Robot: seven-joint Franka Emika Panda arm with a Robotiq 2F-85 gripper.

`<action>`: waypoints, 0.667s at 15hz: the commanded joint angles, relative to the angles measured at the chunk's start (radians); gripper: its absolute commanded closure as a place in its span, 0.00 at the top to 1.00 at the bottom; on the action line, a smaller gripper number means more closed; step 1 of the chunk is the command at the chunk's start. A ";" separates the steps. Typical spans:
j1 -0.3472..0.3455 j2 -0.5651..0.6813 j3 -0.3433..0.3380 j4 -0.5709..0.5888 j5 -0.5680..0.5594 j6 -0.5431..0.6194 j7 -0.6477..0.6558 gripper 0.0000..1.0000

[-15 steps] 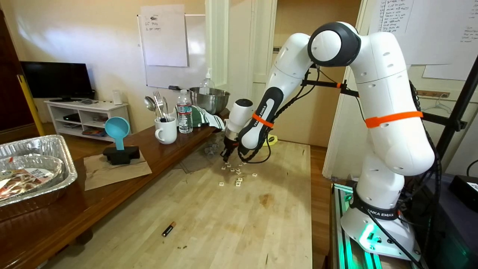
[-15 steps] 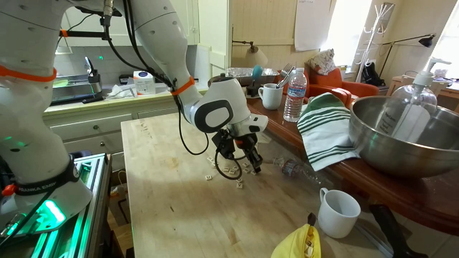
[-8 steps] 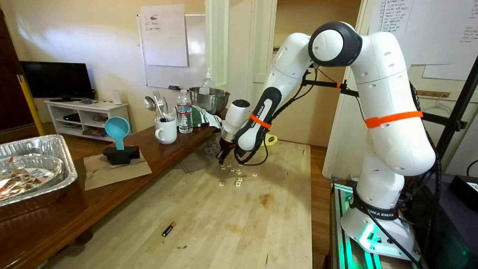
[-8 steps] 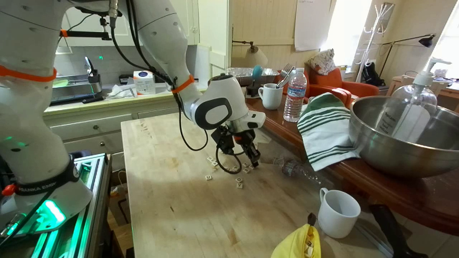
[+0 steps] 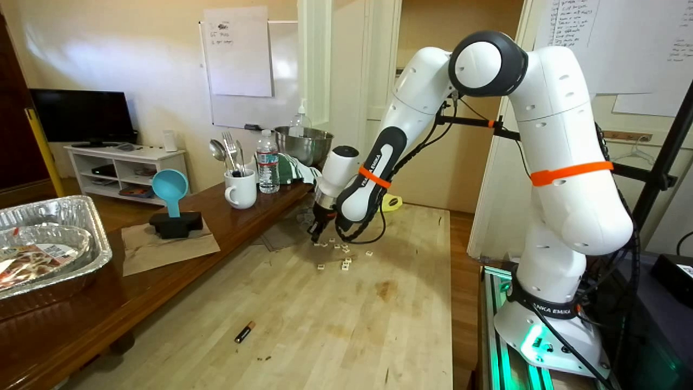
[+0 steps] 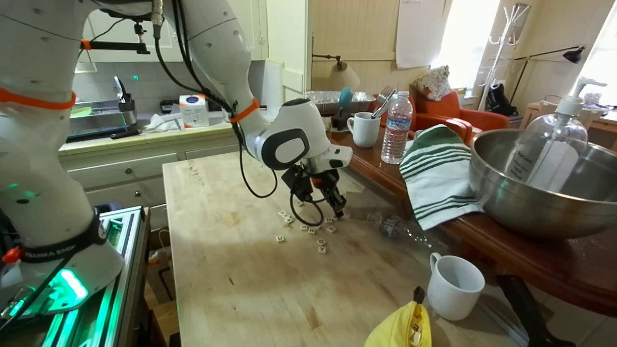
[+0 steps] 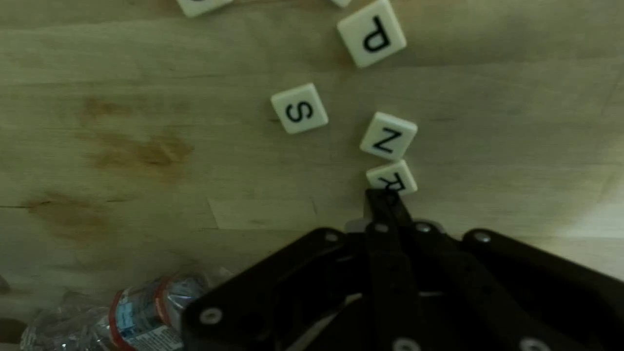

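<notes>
My black gripper (image 7: pixel 387 196) is shut, with its fingertips together and nothing visible between them. Its tips cover one edge of a cream letter tile marked R (image 7: pixel 390 176). A tile marked N (image 7: pixel 388 136) lies against the R tile. A tile marked S (image 7: pixel 299 108) and a tile marked P (image 7: pixel 372 33) lie farther off. In both exterior views the gripper (image 5: pixel 314 234) (image 6: pixel 339 211) points down just above the wooden table, at the edge of several scattered tiles, including a Y tile (image 6: pixel 322 249).
A crumpled plastic bottle (image 7: pixel 141 317) lies near the gripper, beside the raised brown counter (image 5: pixel 216 227). A white mug (image 6: pixel 455 286), a yellow pouch (image 6: pixel 400 327) and a black-handled utensil (image 6: pixel 528 308) are on the table. A battery (image 5: pixel 244 332) lies at the table's other end.
The gripper has moved left and slightly down in one exterior picture, and up and slightly left in the other, staying low over the table. The tile at the fingertips has moved along with the gripper; most of the others show no visible movement.
</notes>
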 commanded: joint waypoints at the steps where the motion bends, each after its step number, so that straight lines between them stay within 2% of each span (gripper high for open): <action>1: -0.012 0.013 0.050 -0.024 0.050 -0.011 -0.036 0.00; 6: -0.020 -0.007 0.087 -0.055 0.064 -0.028 -0.066 0.00; 10: -0.004 -0.049 0.068 -0.118 0.050 -0.039 -0.072 0.00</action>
